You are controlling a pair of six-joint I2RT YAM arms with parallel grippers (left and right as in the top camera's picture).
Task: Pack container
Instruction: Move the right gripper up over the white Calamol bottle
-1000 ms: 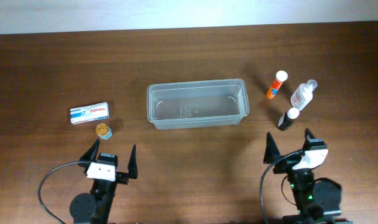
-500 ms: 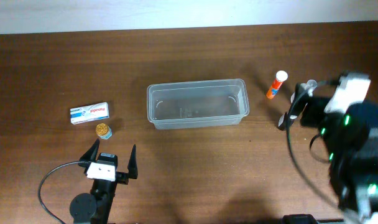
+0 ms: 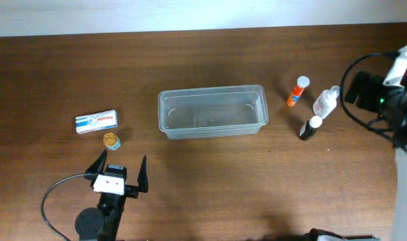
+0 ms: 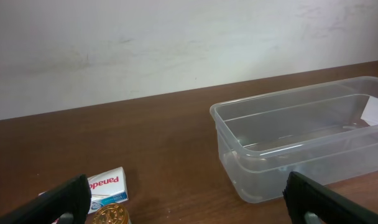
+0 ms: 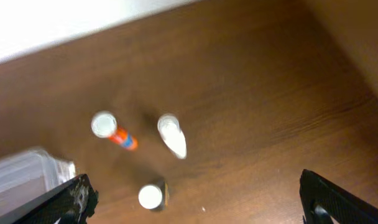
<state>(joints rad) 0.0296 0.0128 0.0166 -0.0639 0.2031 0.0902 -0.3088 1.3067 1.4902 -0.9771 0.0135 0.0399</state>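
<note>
Two grippers: the left gripper sits at the near edge, left of centre. The right gripper hangs over the right edge. Both have jaws spread wide and hold nothing.
Right gripper's view: three small bottles lie inward of it, between it and the tub.
Bottles: a white bottle with a clear cap is closest. A dark bottle with a white cap is just toward the near edge. An orange tube with a white cap is nearest the tub. All appear to stand upright.
Container: the container sits mid-table, empty, its long axis parallel to the far edge and its short right end facing the bottles.
Left side: a white card Panadol box and a gold-lidded jar lie just beside each other, ahead of the left gripper.
Surfaces: translucent smooth plastic, rounded corners, rimmed; dark wood-grain table.
Likely call: the right arm is better placed for the bottles, the left for the box and jar.
</note>
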